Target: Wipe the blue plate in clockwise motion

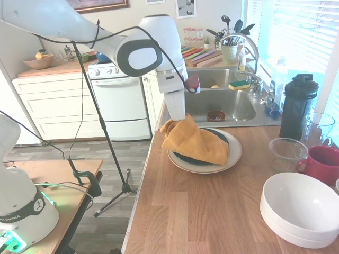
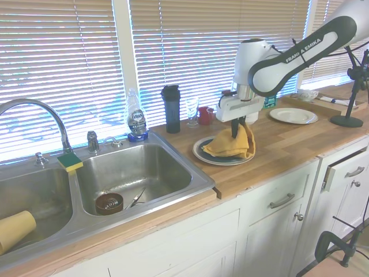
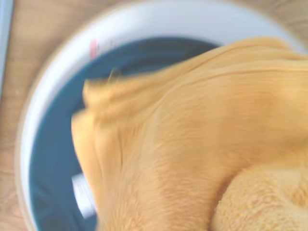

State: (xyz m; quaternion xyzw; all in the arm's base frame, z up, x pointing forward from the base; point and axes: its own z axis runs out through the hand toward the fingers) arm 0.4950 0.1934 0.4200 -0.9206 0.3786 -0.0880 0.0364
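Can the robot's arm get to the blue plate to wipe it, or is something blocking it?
Probably yes. The gripper is right above the blue plate, holding a yellow cloth that drapes onto it. Nothing stands between them; the cream plate lies underneath.

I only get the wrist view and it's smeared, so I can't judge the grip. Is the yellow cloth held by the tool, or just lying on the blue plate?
Observer: Held. In the first exterior view the yellow cloth bunches up to a peak at the tool, and the rest drapes over the blue plate.
Operator: What's closest to the plates?
Observer: The sink. Its rim runs right beside the cream plate that carries the blue one.
Operator: Anything else on the counter nearby?
Observer: A clear glass bowl stands on the side away from the arm, apart from the cream plate.
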